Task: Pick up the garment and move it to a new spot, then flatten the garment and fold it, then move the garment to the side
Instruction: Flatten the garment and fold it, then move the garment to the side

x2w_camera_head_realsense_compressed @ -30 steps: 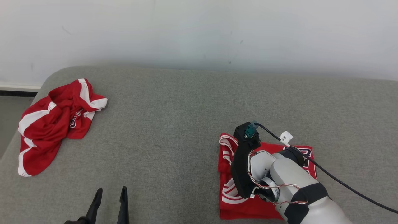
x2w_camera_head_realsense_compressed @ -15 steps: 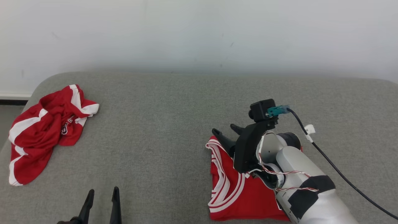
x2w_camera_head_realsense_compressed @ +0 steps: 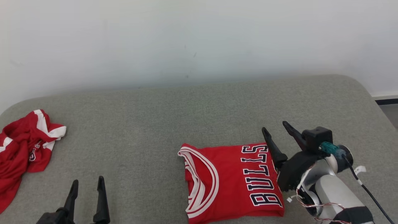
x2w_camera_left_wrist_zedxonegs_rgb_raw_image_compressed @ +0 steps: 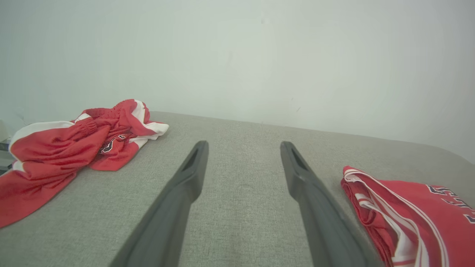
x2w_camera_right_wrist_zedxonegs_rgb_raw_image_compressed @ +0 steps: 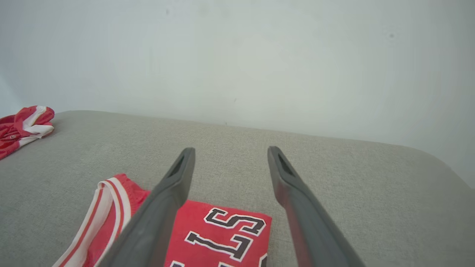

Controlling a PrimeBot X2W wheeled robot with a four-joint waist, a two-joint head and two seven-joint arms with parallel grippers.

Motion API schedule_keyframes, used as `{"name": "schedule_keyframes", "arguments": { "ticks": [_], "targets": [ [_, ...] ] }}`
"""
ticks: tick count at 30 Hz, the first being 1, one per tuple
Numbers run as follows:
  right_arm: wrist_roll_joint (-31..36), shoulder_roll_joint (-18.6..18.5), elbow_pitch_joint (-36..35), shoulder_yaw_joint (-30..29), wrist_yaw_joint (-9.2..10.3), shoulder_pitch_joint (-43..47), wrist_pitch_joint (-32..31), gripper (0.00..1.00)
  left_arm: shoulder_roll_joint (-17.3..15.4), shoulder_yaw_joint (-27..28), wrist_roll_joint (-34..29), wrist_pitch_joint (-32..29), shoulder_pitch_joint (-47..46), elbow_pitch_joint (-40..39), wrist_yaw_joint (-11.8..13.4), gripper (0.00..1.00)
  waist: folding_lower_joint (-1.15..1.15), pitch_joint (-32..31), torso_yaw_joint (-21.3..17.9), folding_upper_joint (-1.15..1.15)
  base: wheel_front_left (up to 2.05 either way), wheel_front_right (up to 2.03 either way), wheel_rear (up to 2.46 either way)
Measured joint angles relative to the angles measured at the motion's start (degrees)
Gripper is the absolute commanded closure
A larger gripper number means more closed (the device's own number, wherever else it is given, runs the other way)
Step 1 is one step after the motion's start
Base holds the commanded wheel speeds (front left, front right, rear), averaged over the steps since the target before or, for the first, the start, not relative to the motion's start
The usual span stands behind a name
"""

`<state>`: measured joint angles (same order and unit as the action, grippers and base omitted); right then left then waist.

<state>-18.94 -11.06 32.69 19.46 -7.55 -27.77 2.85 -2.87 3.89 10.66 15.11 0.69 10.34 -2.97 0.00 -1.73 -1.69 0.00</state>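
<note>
Lying folded, the garment [x2w_camera_head_realsense_compressed: 230, 180] borders the right fingers [x2w_camera_head_realsense_compressed: 271, 147] — spread empty, like the left fingers [x2w_camera_head_realsense_compressed: 100, 199].

Black and boxy: the camera block [x2w_camera_head_realsense_compressed: 317, 137], on a black bracket [x2w_camera_head_realsense_compressed: 292, 169]. Just left of the block, the right gripper [x2w_camera_head_realsense_compressed: 274, 126], with two long dark matt fingers, tapering, slotted near each tip. Right of the block, a teal plug [x2w_camera_head_realsense_compressed: 326, 147], then a black cable [x2w_camera_head_realsense_compressed: 368, 191] with a white tag [x2w_camera_head_realsense_compressed: 360, 170]. Below the block, a pale grey rounded forearm [x2w_camera_head_realsense_compressed: 334, 189], thin red-and-white twisted wires [x2w_camera_head_realsense_compressed: 323, 204], a black band [x2w_camera_head_realsense_compressed: 354, 214]. Far left of the block, the left gripper [x2w_camera_head_realsense_compressed: 87, 179], with matching dark fingers.
</note>
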Motion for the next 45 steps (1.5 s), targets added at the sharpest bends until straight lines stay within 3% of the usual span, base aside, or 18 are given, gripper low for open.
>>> {"name": "schedule_keyframes", "arguments": {
  "ticks": [17, 45],
  "targets": [
    [1.93, -3.07, -8.24, -3.54, 0.0, 13.23, 8.79, 0.0, -0.02, 1.98, -0.43, 0.01, -1.73, 2.63, -0.09, 0.0, 0.0, -3.61, -4.58, 0.0, 0.0, 0.0, 0.0],
    [3.58, -0.16, -12.27, -8.0, 0.0, 20.81, 7.44, 0.0, -0.01, 0.1, -0.52, 0.0, 1.09, 3.66, 0.48, 0.0, 0.0, -5.07, -4.29, 0.0, 0.0, 0.0, 0.0]
  ]
}}
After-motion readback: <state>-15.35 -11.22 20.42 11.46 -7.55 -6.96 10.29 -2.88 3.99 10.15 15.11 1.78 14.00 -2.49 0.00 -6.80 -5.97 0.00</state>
